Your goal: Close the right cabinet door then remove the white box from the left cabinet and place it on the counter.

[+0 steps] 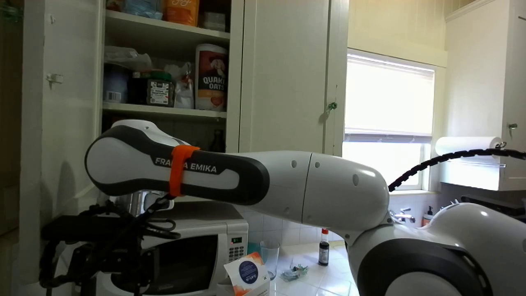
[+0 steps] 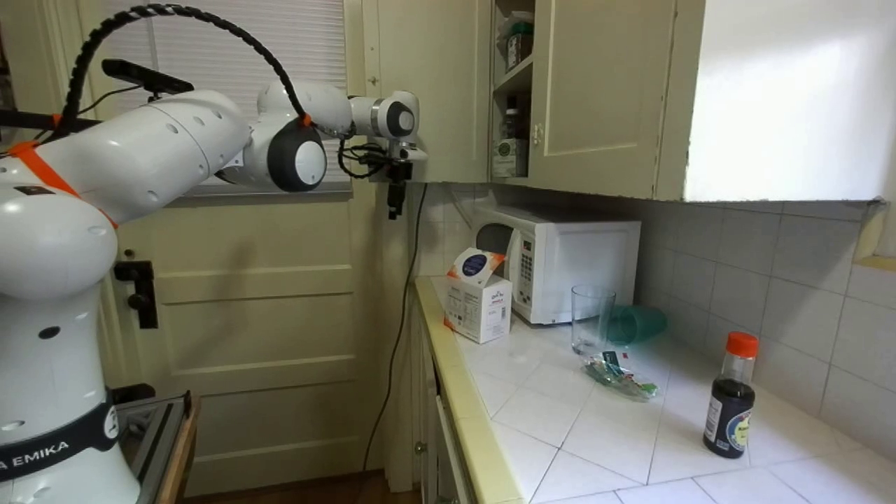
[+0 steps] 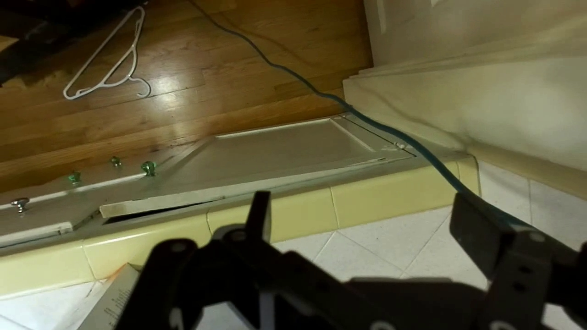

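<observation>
Small white cardboard box (image 2: pixel 479 304) with orange print and a round dark-blue mark: upright on the long pale tiled bench (image 2: pixel 595 434), by the bench's yellow tile edge (image 2: pixel 470 420), top flap up. Shows in both exterior views; a corner shows low in the wrist view. Boxy white microwave (image 2: pixel 584 259) just beside it; can't tell if touching.

Farther along: tall clear drinking glass (image 2: pixel 591 315), teal cup (image 2: pixel 637 325) on its side, crumpled clear packet (image 2: pixel 621 378), then a dark sauce bottle (image 2: pixel 729 406) with red cap, upright, well apart from the box.

Black fingers (image 3: pixel 260 215) spread wide apart, aimed down over the bench's far end, off the box. Thin dark cord (image 3: pixel 390 129) meets one finger in the wrist view; can't tell if touching. White-and-black arm (image 1: pixel 337 189) crosses in front of the cabinets in an exterior view.

Tall cream left cabinet (image 1: pixel 164 110) above: door (image 1: pixel 72 61) swung open, shelves holding a red-and-cream oats canister (image 1: pixel 211 78), dark green-lidded jar (image 1: pixel 160 92), orange package (image 1: pixel 183 12). Tall flat cream right cabinet door (image 1: pixel 287 74) next to it; can't tell if fully shut.

Below: lower cream cabinet door (image 3: pixel 275 160) ajar, white plastic hanger (image 3: pixel 133 50) on brown wood floor (image 3: pixel 206 91).
</observation>
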Robot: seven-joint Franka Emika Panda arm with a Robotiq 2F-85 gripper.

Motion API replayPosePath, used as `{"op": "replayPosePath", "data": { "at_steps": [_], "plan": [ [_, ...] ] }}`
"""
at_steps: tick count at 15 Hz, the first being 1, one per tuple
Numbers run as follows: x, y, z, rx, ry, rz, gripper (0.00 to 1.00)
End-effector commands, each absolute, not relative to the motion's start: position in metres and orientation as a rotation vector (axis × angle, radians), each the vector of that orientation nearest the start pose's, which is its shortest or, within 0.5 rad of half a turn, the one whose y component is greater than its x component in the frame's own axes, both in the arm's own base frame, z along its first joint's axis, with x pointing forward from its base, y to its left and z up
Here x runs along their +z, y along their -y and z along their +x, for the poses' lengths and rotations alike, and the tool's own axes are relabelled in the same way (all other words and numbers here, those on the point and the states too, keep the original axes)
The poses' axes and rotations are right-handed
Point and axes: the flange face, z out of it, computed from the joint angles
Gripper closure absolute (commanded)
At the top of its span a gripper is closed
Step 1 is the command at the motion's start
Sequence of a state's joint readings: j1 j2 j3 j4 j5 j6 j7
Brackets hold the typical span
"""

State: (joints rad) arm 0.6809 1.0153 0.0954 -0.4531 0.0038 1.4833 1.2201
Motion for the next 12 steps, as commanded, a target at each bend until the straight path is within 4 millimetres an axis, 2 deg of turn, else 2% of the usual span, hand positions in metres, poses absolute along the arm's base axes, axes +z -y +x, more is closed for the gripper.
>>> {"op": "replayPosePath", "data": {
  "at_steps": [1,3,5,8,12],
  "plan": [
    [0.447,-0.511,0.582,0.094,-0.751,-2.986,0.00],
    [0.446,-0.505,0.581,0.132,-0.754,-3.012,0.00],
    [0.450,-0.493,0.568,0.257,-0.614,-3.127,0.00],
    [0.464,-0.481,0.550,0.329,-0.427,-3.259,0.00],
    [0.493,-0.467,0.543,0.248,-0.118,-3.371,0.00]
  ]
}}
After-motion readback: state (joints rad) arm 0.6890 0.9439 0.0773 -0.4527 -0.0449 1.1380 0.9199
